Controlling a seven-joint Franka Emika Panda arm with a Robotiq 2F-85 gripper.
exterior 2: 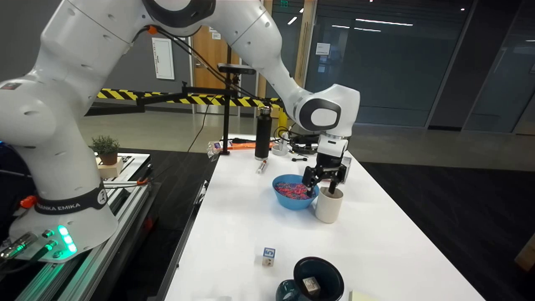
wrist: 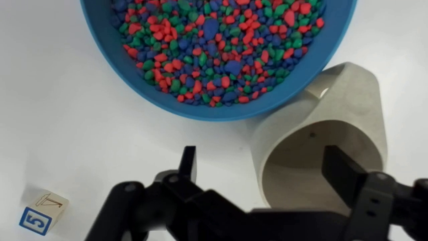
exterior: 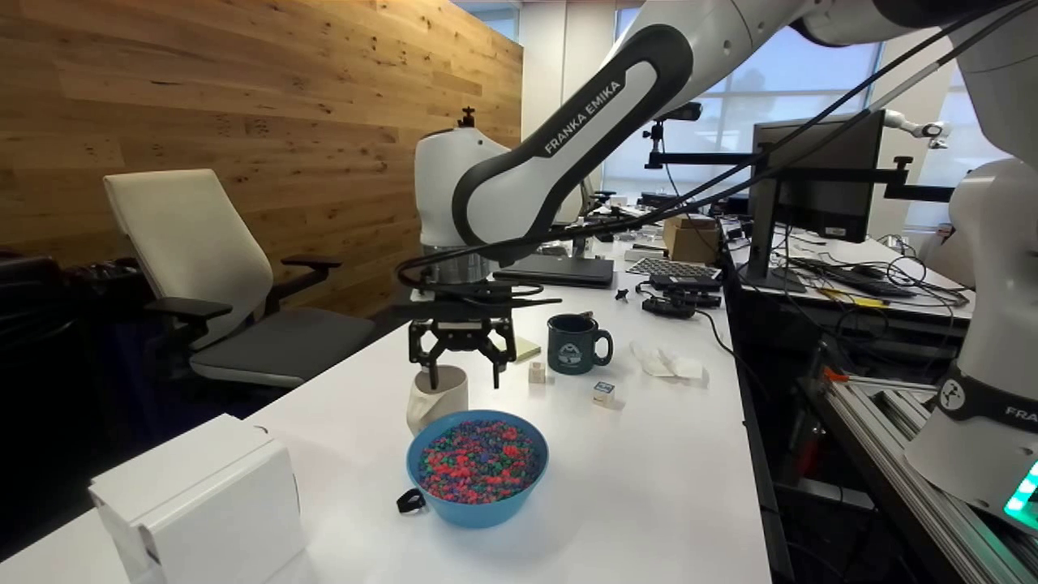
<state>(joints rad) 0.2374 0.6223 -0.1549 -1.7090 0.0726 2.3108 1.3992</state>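
In an exterior view I lose the foot of the cream, cylindrical, ceramic-looking mug [exterior: 446,402] behind the round, blue, plastic-looking bowl [exterior: 477,514]. In the wrist view the bowl's rim crosses part of that mug's handle, so I couldn't say whether the two touch. That view also cuts off part of the bowl and some of the red, green and blue pebbles [wrist: 214,53] in it. Just beside the bowl is a small, black, curved piece [exterior: 411,501] I can't identify. Well apart from the bowl stands a dark green, handled mug [exterior 2: 328,272], cut off at the bottom in an exterior view.

The black, two-fingered, metal-looking gripper [exterior: 465,384] has its fingers spread wide right at the cream mug, which sits below it, just beside the bowl. One finger [wrist: 344,177] is over the mug's mouth, the other over the white tabletop [exterior: 649,503] outside its wall, near the bowl; whether the first dips below the rim, I can't tell. A pale, wooden-looking cube with a blue 5 [wrist: 44,213] lies farther from the bowl.
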